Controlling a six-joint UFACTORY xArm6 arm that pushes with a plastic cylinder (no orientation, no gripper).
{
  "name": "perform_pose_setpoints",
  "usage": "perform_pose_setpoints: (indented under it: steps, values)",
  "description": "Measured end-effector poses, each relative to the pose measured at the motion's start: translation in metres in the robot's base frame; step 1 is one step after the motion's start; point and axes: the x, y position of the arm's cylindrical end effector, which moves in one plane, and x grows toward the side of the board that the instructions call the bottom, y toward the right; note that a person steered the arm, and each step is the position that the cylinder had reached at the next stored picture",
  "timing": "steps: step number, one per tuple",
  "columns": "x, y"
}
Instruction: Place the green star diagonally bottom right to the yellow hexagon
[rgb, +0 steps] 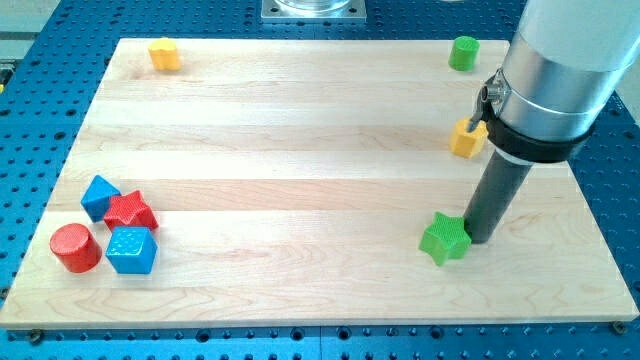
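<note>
1. Board (300, 150): pale wood, set on a blue perforated bench (50, 100).
2. My tip (478, 240): bare rod, no jaws to open or close, nothing clamped; lower end down on the board, touching or just beside the right edge of the green star (444, 238).
3. Green star: view's lower right, flat on the wood, near the board's bottom edge.
4. 2 yellow blocks present. 1 at the view's top left corner (164, 54), outline notched, not a hexagon. The other (467, 138) above the star and partly behind the arm; outline reading as a hexagon, partly hidden.
5. Judged target: the yellow hexagon above the star. Star a short way below it, on the same right side of the board.
6. Progress: star already below but slightly to the left of the hexagon in direction, a short way off. Contact made on the star's right side; judged unsuitable for the push needed toward the view's right.
7. Remaining: short travel right and up, then stop diagonally below-right of the hexagon.
8. Others: green cylinder (463, 52) top right; red cylinder (75, 247), 2 blue blocks (100, 196) (132, 250) and red star-like block (130, 212) clustered bottom left, clear of the likely path.
</note>
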Motion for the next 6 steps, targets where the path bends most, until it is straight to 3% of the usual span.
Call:
perform_pose_setpoints:
  steps: [1,2,3,4,5,6]
  values:
    - [0.069,0.010]
    - [0.042,-0.064]
    - [-0.008,-0.046]
    - [-0.035,0.047]
    - [0.012,0.024]
    - [0.017,0.090]
